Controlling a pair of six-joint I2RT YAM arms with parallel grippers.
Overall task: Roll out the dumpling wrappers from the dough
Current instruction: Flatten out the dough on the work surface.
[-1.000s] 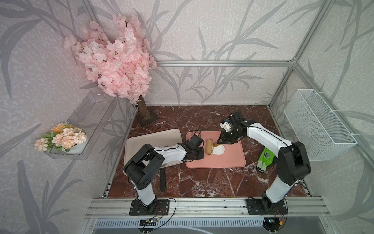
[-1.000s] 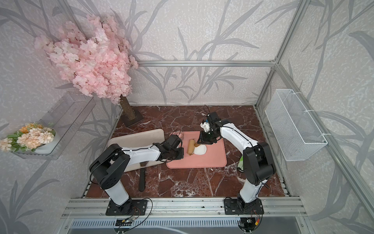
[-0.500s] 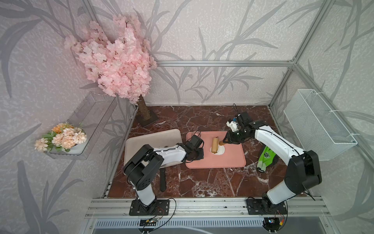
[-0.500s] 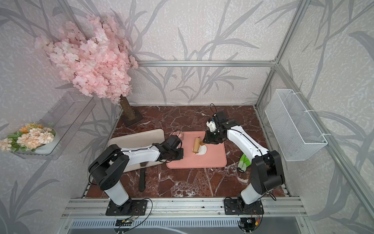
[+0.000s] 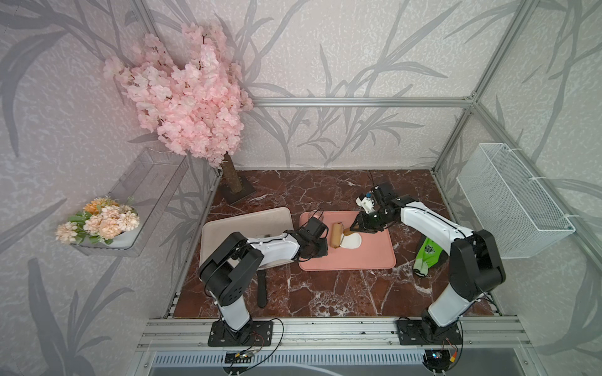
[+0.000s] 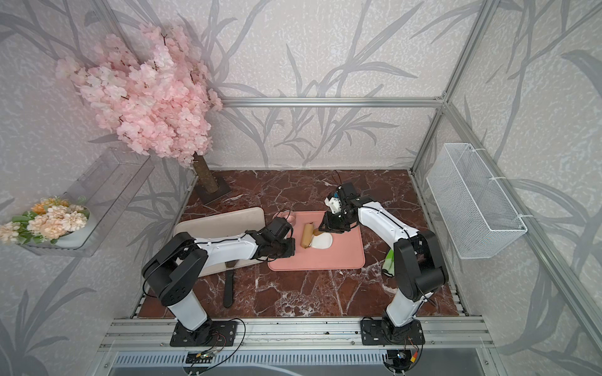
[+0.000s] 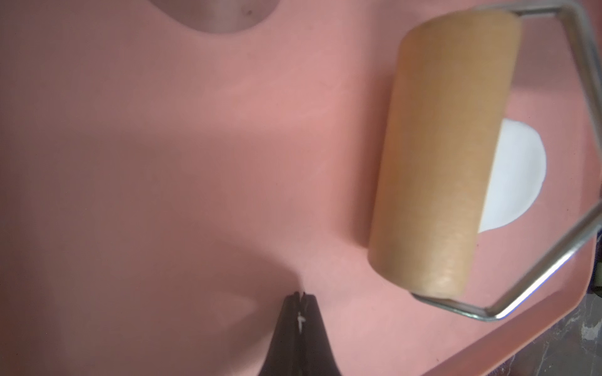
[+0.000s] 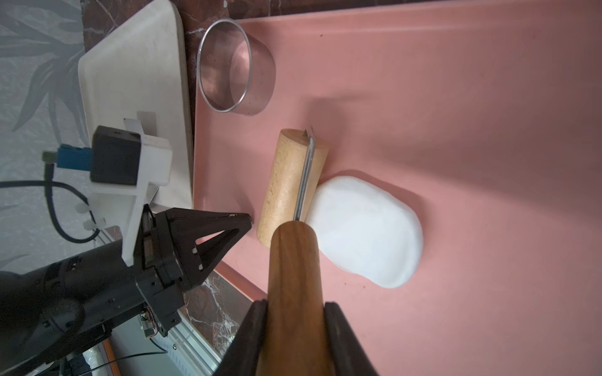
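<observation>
The dough (image 5: 353, 240) (image 6: 323, 241) (image 8: 368, 231) is a white flattened oval on the pink mat (image 5: 358, 260) (image 7: 195, 162). A tan wooden roller (image 5: 335, 234) (image 6: 306, 235) (image 7: 446, 153) (image 8: 286, 182) lies against the dough's left edge. My right gripper (image 5: 355, 227) (image 8: 294, 304) is shut on the roller's brown handle (image 8: 293, 260). My left gripper (image 5: 319, 250) (image 7: 299, 294) (image 8: 249, 221) is shut and holds nothing, its tip on the mat just left of the roller. Dumpling wrappers are out of view.
A round metal cutter (image 5: 314, 215) (image 8: 228, 65) stands at the mat's far left corner. A cream tray (image 5: 247, 228) lies left of the mat, partly under my left arm. A black-handled tool (image 5: 261, 289) and a green packet (image 5: 426, 254) lie on the marble table.
The roller went right over the dough and has come back to its left edge, the right arm moving with it. The left arm has stayed put.
</observation>
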